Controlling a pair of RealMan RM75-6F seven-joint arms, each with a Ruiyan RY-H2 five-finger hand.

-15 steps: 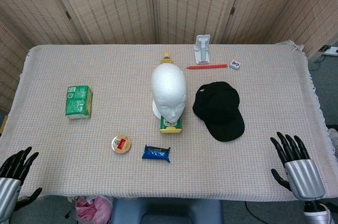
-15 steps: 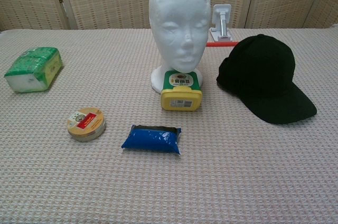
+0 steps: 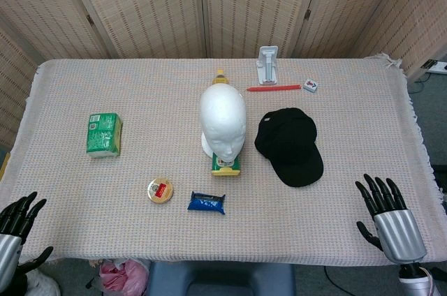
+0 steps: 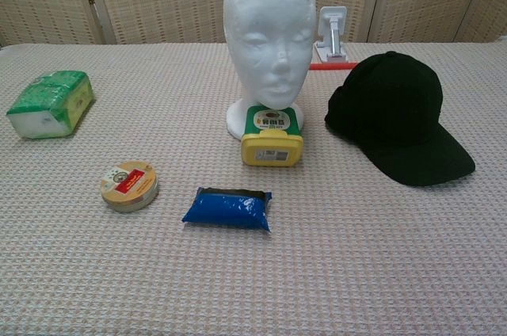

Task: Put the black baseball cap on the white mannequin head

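Left hand (image 3: 12, 230), at the near left corner of the table (image 3: 363, 100): fingers apart, holding nothing, seen in the head view only. Green packet (image 3: 104, 134), lying on the left part of the table, well apart from everything else. Round tin (image 3: 160, 190), flat on the cloth near the front edge, with the blue pouch (image 3: 207, 202) just to its right; the two do not touch. White head (image 3: 223, 120), upright at the middle of the table, bare, its face turned toward the robot. Yellow container (image 4: 272, 137), lying directly in front of the base of the head; the head view shows a yellow tip behind the head as well. Black cap (image 3: 289, 145), resting crown-up on the table just to the right of the head, apart from it, its brim pointing toward the front right. White stand (image 3: 267, 65), upright near the far edge, with a red pen (image 3: 274, 88) lying in front of it and a small tile (image 3: 311, 86) at the right end of the pen. Right hand (image 3: 388, 220), at the near right corner, in front of the cap and clear of it: fingers apart, holding nothing.
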